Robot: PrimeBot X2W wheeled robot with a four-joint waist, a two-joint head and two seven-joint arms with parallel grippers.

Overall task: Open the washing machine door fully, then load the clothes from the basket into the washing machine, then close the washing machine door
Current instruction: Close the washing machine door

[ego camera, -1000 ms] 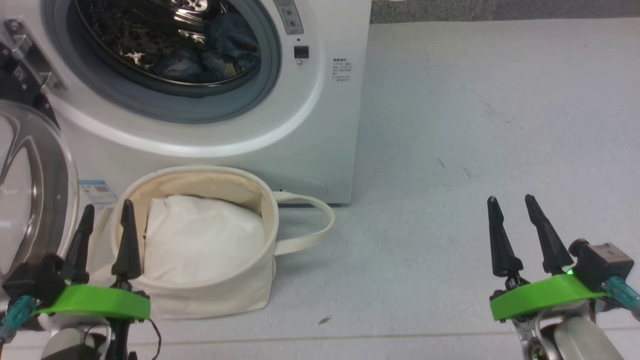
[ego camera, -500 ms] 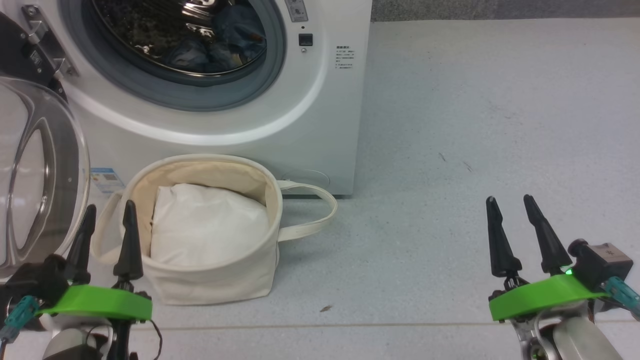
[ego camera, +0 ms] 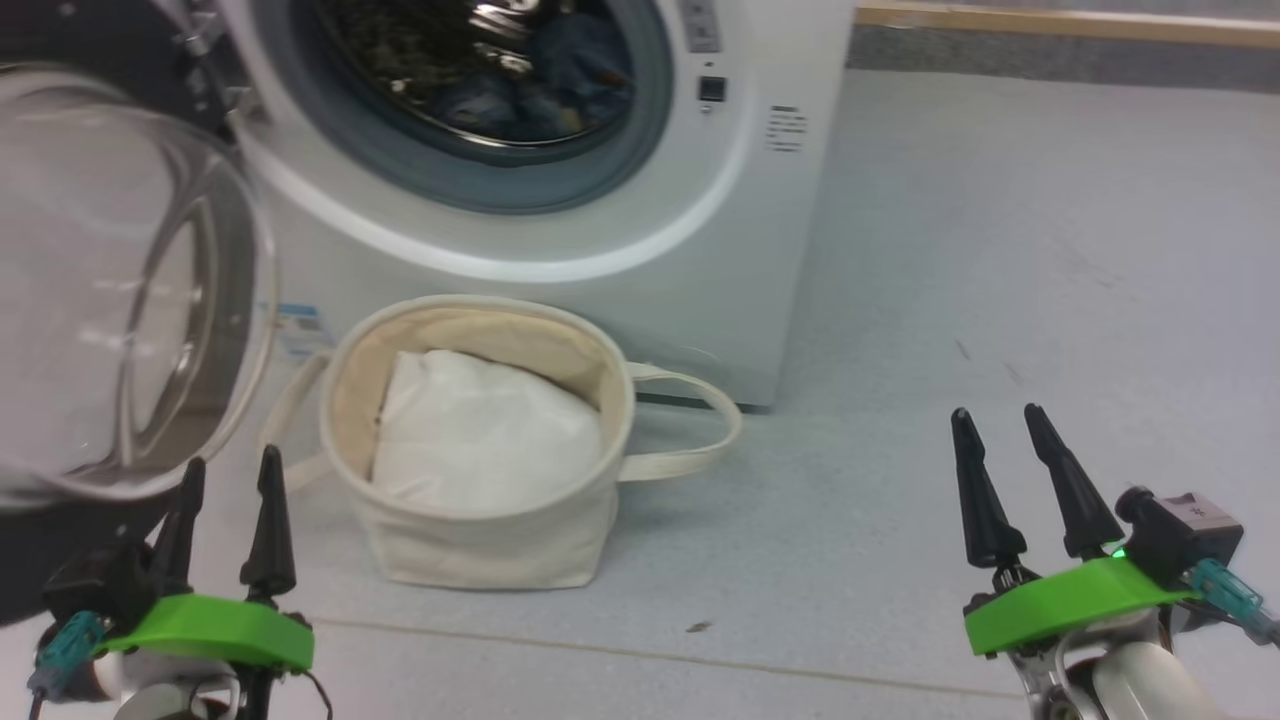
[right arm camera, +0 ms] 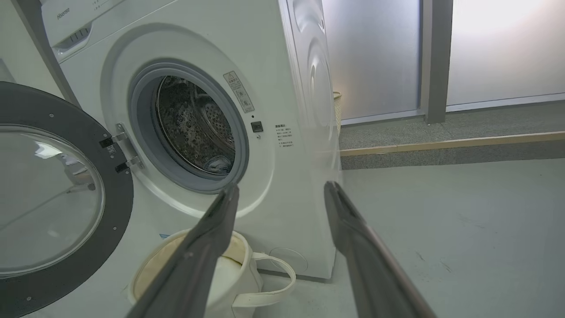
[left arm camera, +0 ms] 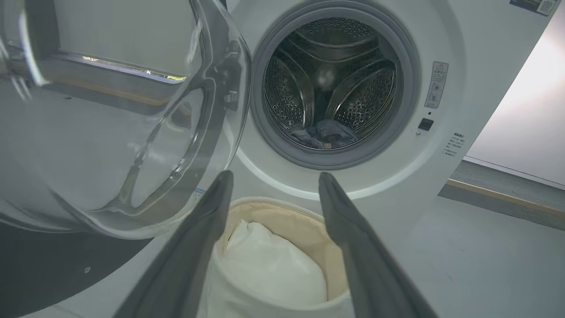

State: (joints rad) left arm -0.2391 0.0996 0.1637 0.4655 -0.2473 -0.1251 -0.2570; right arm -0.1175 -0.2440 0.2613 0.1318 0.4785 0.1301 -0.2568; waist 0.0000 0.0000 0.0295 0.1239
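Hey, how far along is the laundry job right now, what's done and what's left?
Done: the washing machine door stands swung wide open, and blue clothes lie in the drum; the basket holds just a white bundle. In hand: nothing, the left gripper and right gripper are both open and empty. Left: closing the door.

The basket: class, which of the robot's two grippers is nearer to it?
Left. The left gripper hangs close by the left side of the basket; the right gripper stands well away on its right.
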